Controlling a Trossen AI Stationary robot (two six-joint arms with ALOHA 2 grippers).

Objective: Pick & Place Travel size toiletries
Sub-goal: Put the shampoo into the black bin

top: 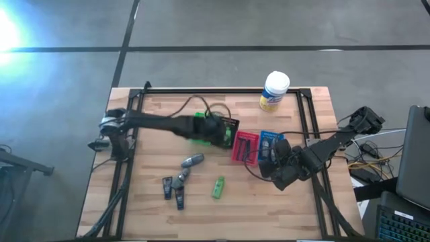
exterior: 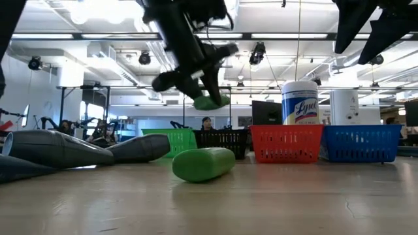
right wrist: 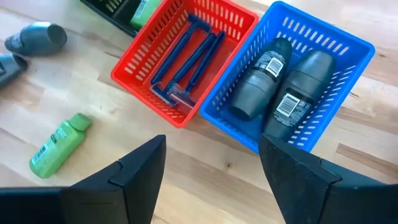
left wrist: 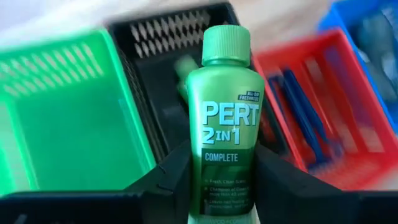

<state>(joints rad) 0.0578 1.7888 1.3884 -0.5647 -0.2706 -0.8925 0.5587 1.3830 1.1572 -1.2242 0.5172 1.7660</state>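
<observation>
My left gripper (left wrist: 224,163) is shut on a bright green Pert bottle (left wrist: 227,118) and hovers above the green bin (left wrist: 68,118) and black bin (left wrist: 155,43); in the high view it sits mid-table (top: 216,130). My right gripper (right wrist: 211,155) is open and holds nothing, just near of the red bin (right wrist: 186,56) and blue bin (right wrist: 292,81). A second green bottle (top: 218,187) lies on its side on the wood. A grey tube (top: 193,160) and three small dark grey tubes (top: 176,187) lie to its left. My left gripper pinches the Pert bottle's lower body (left wrist: 219,180) between its two fingers (left wrist: 171,180), one on each side. The bottle points along the fingers, cap (left wrist: 226,43) away from the wrist. It is lifted clear above the bins, shown also in the low view (exterior: 212,101).
The red bin holds blue razors (right wrist: 189,53); the blue bin holds two dark deodorant sticks (right wrist: 283,87). A small green item (right wrist: 142,12) lies in the black bin. A white tub with a yellow label (top: 274,91) stands near the table's far edge. Bare wood lies toward the near edge.
</observation>
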